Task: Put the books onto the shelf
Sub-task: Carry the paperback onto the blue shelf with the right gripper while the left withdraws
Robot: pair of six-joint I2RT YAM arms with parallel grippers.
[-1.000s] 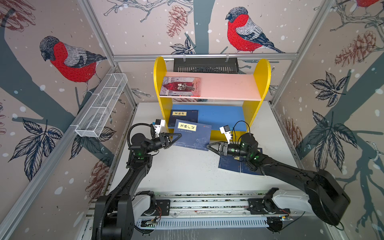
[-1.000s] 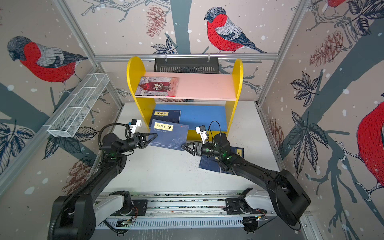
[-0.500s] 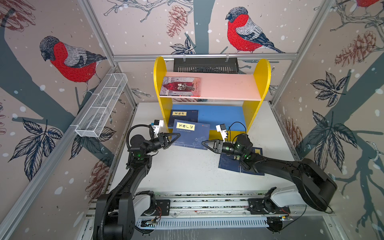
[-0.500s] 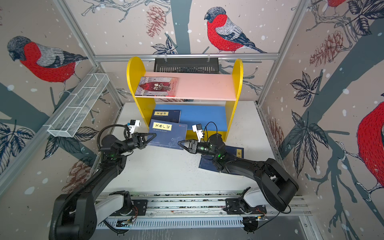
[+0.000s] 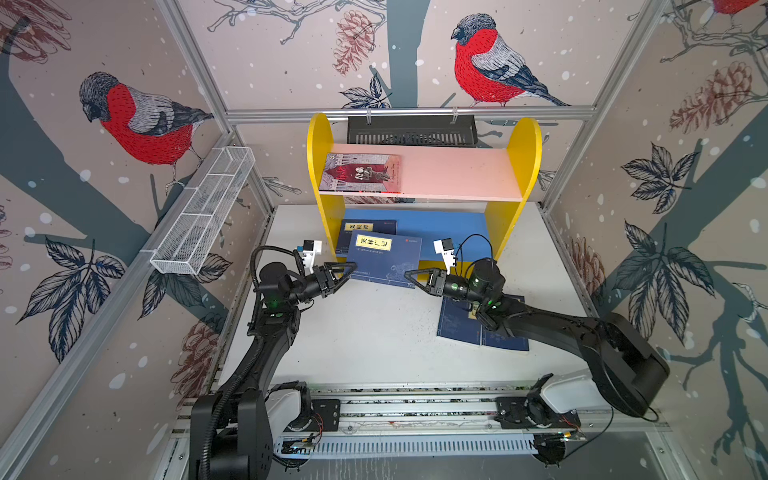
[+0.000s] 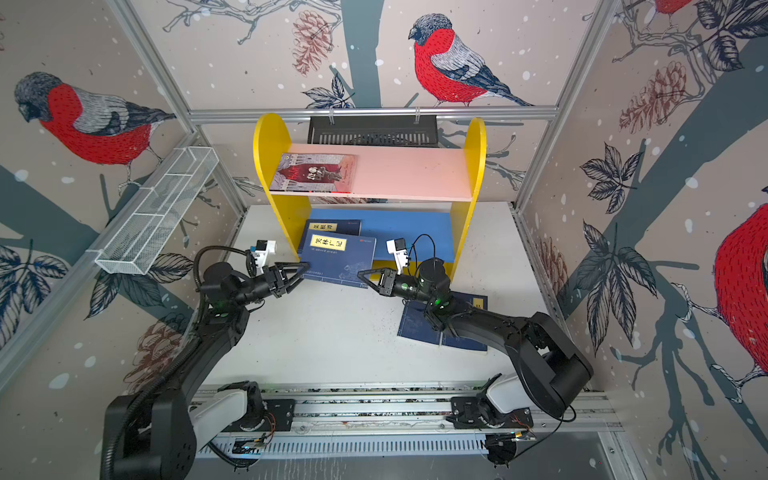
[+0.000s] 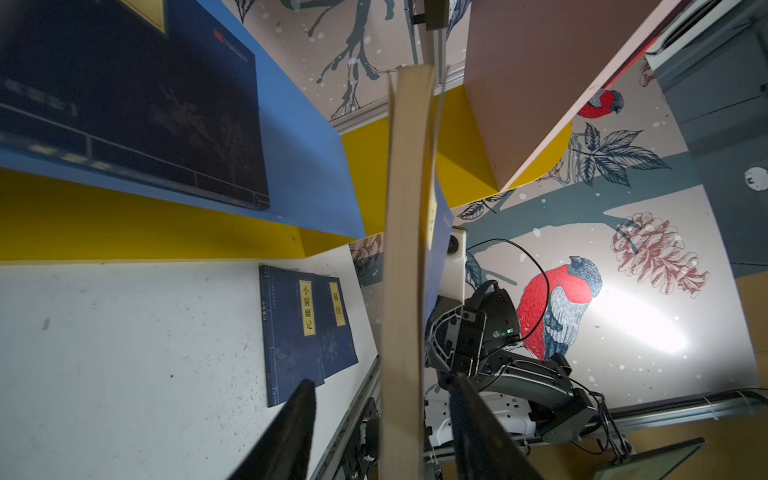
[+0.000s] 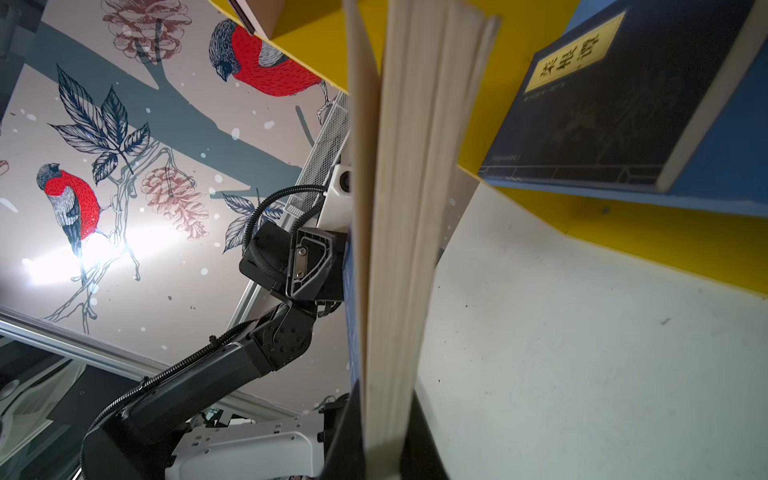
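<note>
The left tool [image 5: 351, 270] has spread its jaws and now loosely brackets the left edge of the raised navy book [image 5: 384, 259], while the right tool [image 5: 409, 276] has reached in and clamped its right edge. The book hangs over the near edge of the shelf [image 5: 525, 166], at its blue lower board [image 5: 453, 226]. Two more navy books [image 5: 461, 328] lie on the surface [image 5: 374, 340] at right.

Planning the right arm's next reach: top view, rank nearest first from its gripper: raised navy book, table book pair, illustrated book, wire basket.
1. raised navy book, in the right gripper
2. table book pair, lower right
3. illustrated book, pink board
4. wire basket, far left
</note>
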